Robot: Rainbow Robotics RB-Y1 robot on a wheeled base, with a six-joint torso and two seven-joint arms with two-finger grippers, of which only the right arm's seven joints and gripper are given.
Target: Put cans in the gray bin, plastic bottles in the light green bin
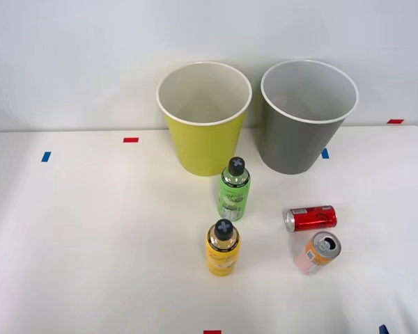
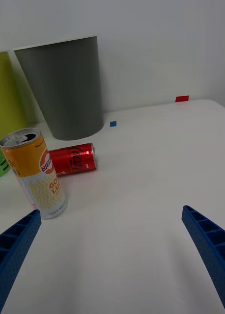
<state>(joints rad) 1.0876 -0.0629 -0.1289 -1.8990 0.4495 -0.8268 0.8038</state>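
Two bins – yellow-green (image 1: 203,118) and gray (image 1: 308,115) – stand behind two upright bottles (image 1: 234,189), a lying red can (image 1: 311,218) and an upright orange can (image 1: 318,252), near the wide-open right gripper (image 2: 110,255).

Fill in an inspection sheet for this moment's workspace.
Surface: white table, small red and blue tape marks.
Job's things: green bin and gray bin upright at the back; green bottle and yellow bottle standing; red can on its side; orange can upright.
Clutter: nothing seen.
Grippers: right tool open, holding nothing, facing the cans.
Cables: nothing seen.
Surroundings: plain white wall.
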